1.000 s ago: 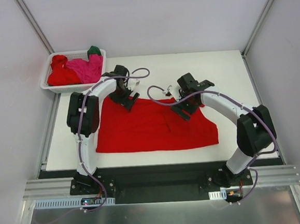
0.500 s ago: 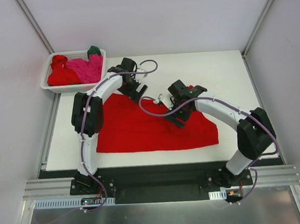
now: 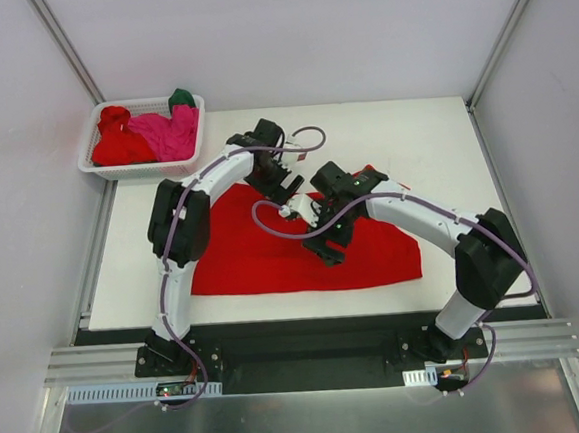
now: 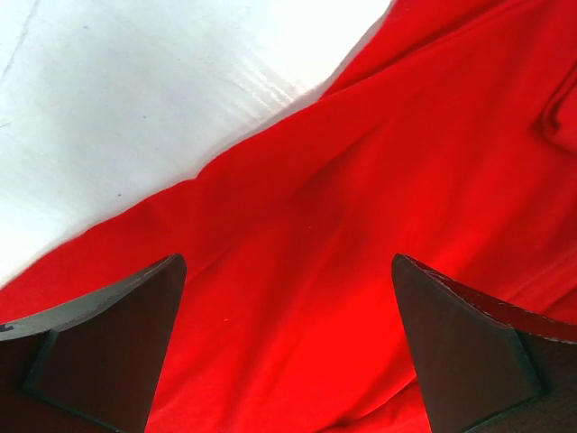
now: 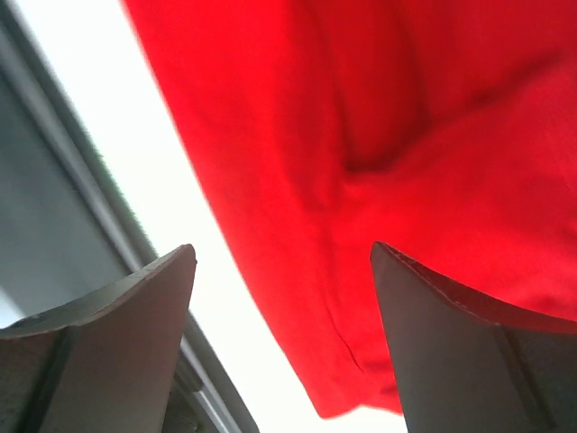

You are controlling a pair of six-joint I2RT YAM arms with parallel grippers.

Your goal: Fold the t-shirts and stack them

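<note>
Spread shirt: a red t-shirt (image 3: 262, 254) lies opened out on the white table (image 3: 434, 135), directly under both grippers. A small bit of it peeks out just beyond the right arm's wrist.
Left gripper: the left gripper (image 3: 285, 184) hangs over the shirt's far edge. Jaws are spread wide and grip no cloth.
Left wrist view: red cloth (image 4: 361, 225) fills the span between the two dark fingers (image 4: 108, 343). Its edge runs slantwise ahead of the left gripper (image 4: 284, 271), with bare table (image 4: 135, 90) past it. Soft wrinkles in the cloth. Whether the tips touch it can't be told.
Right gripper: the right gripper (image 3: 324, 246) sits over the middle of the shirt, just on the near side of the left one. Jaws are well apart and hold nothing.
Right wrist view: the shirt (image 5: 406, 135) shows a crease ahead of the right gripper (image 5: 281, 253). A hemmed edge runs down between the fingers (image 5: 117, 334). To the left of that edge come a strip of white table (image 5: 135, 180) and then a grey rail (image 5: 45, 207).
Other shirts: heaped in a white basket (image 3: 100, 168) off the table's far corner, well apart from the left gripper on its outer side. A red one (image 3: 113, 140) lies on that side, a pink one (image 3: 168, 134) beside it, and a dark green one (image 3: 182, 98) pokes up at the back.
</note>
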